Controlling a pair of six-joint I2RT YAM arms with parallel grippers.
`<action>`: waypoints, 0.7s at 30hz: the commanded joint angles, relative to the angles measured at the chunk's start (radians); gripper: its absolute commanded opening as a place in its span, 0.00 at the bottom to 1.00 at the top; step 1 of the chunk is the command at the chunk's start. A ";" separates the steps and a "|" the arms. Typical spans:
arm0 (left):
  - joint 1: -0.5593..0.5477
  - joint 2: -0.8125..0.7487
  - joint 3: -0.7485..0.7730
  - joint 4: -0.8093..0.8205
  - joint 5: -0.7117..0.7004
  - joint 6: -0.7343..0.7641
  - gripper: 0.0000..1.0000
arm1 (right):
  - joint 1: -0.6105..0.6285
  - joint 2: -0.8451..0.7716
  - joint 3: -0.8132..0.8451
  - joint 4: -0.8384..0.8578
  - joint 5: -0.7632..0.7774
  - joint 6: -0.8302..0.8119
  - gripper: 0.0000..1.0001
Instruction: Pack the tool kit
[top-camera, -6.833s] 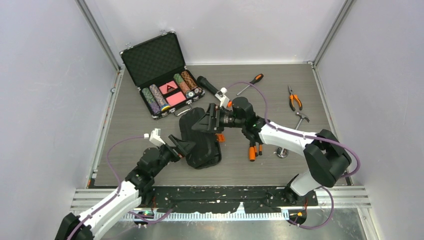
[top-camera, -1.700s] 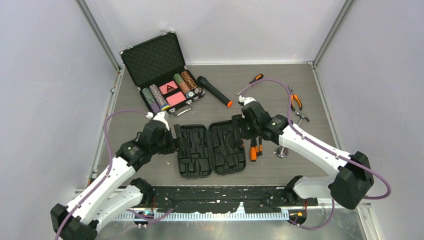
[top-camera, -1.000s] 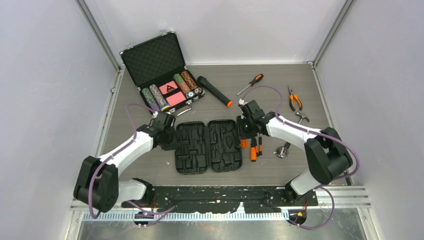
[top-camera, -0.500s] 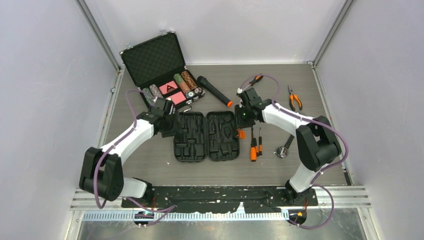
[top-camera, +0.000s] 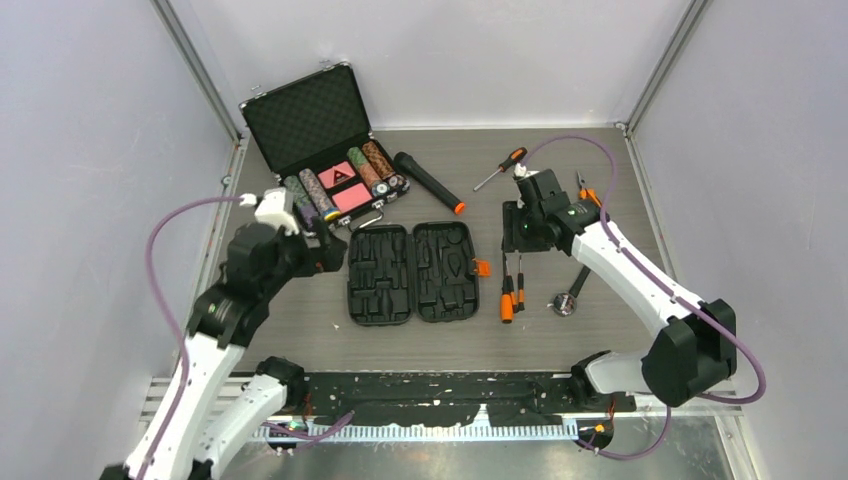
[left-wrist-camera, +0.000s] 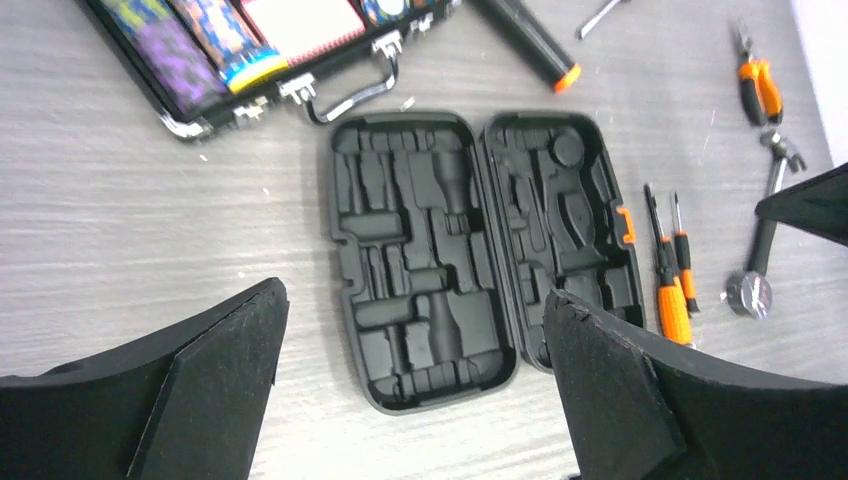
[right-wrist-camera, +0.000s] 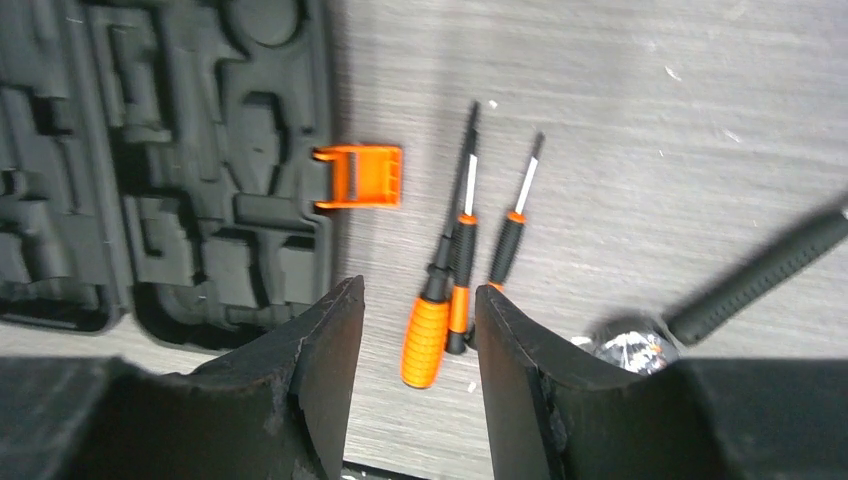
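The left end effector (top-camera: 328, 255) hung with its fingers wide apart, holding nothing. Just right of it, the case (top-camera: 412, 272) lay open and flat on the table (top-camera: 300, 330), between the two end effectors. The right end effector (right-wrist-camera: 418, 300), fingers partly apart and gripping nothing, hovered just right of the case's orange latch (right-wrist-camera: 362, 177). Directly below its fingers, screwdrivers (right-wrist-camera: 425, 340) lay side by side.

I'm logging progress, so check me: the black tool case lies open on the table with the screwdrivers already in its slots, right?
No. The tool case lies open on the table, but its slots are empty; the screwdrivers lie loose on the table, outside it, as the left wrist view shows.
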 joint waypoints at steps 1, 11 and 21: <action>-0.002 -0.187 -0.118 0.028 -0.113 0.079 1.00 | -0.030 0.008 -0.077 -0.029 0.049 0.032 0.50; -0.001 -0.385 -0.240 0.151 -0.271 0.154 1.00 | -0.067 0.098 -0.161 0.111 0.066 0.058 0.49; -0.002 -0.365 -0.252 0.176 -0.296 0.224 1.00 | -0.105 0.226 -0.194 0.219 0.061 0.069 0.43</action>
